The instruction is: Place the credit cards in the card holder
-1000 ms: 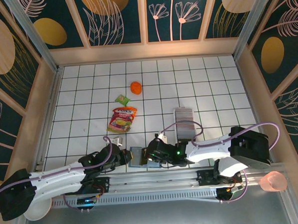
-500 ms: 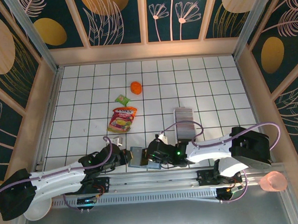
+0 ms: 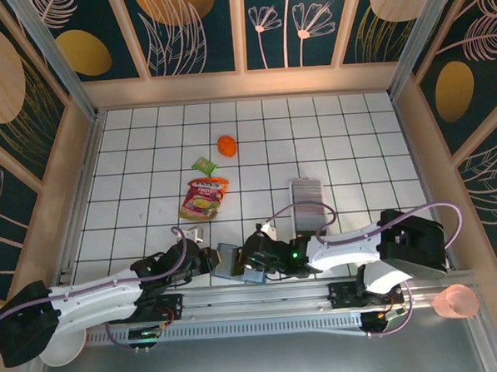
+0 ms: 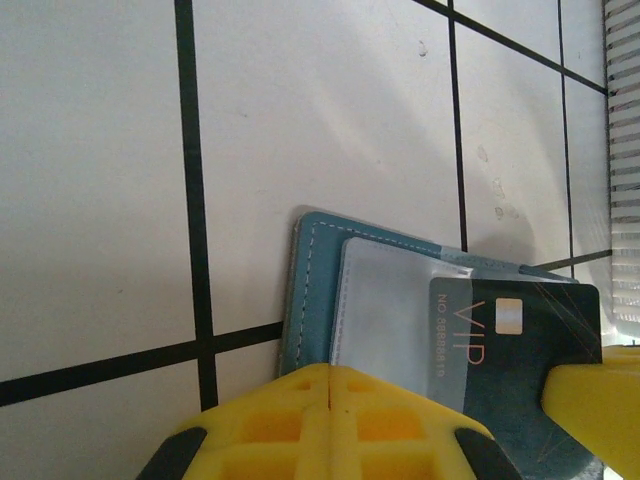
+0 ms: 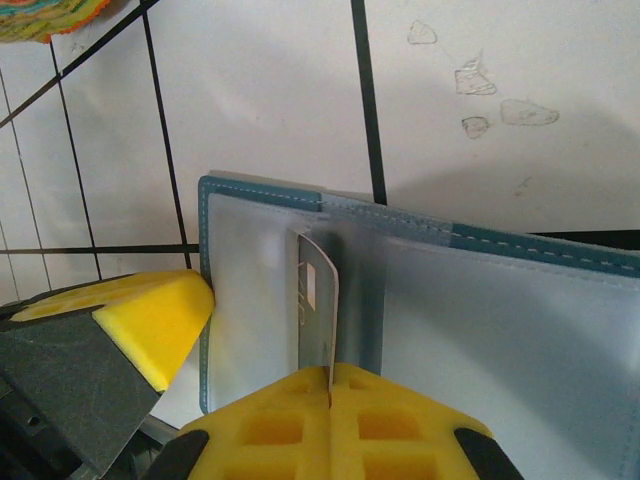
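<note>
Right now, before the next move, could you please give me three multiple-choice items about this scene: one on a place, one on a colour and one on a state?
1. Where does the white tray of credit cards stand?
A) in the far left corner
B) just beyond the right arm
C) under the left arm

2. What colour is the stitched border of the card holder?
A) red
B) black
C) teal-blue

3. In what state is the right tool?
A) shut on a credit card
B) open, with nothing in it
C) shut on the tray

Answers:
1 B: the top view shows the tray just past that arm.
2 C: both wrist views show a teal-blue border.
3 A: its yellow fingers meet on a card held edge-on over the open holder.
</note>
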You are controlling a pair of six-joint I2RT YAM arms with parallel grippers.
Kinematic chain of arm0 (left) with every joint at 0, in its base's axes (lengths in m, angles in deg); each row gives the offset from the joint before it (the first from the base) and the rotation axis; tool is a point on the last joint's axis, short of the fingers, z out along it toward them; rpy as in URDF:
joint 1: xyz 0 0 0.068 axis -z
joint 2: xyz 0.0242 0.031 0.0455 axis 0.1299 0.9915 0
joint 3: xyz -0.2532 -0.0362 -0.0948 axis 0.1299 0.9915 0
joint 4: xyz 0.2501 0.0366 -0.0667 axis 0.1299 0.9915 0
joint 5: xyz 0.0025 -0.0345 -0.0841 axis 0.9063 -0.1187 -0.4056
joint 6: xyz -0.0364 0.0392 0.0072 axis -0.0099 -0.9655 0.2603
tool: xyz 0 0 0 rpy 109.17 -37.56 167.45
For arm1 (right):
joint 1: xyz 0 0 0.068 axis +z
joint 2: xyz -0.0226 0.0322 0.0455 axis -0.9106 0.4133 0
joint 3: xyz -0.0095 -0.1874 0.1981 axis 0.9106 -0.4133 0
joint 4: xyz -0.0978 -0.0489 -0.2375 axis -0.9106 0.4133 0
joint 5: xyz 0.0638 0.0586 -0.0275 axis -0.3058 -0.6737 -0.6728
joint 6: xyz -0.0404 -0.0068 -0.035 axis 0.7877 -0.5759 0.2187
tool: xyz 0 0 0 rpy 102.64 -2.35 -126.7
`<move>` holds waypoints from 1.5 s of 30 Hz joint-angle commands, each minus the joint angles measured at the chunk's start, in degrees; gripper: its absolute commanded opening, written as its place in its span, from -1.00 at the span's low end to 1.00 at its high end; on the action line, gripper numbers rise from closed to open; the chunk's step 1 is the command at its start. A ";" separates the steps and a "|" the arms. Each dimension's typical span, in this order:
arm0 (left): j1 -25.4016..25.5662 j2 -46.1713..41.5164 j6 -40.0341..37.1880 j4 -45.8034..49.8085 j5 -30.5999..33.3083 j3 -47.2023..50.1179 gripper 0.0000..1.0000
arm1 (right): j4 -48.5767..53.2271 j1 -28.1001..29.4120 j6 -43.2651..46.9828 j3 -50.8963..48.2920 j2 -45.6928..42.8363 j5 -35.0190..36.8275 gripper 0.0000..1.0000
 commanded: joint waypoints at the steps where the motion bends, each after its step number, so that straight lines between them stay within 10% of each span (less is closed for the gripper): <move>1: 0.04 -0.03 0.96 3.52 -0.20 1.91 -1.00 | 0.76 1.11 -2.25 -1.64 2.04 -0.12 -1.00; 45: 0.02 -0.70 3.09 1.75 -0.47 3.39 -0.99 | -1.76 1.82 -1.74 1.90 7.48 6.65 -0.97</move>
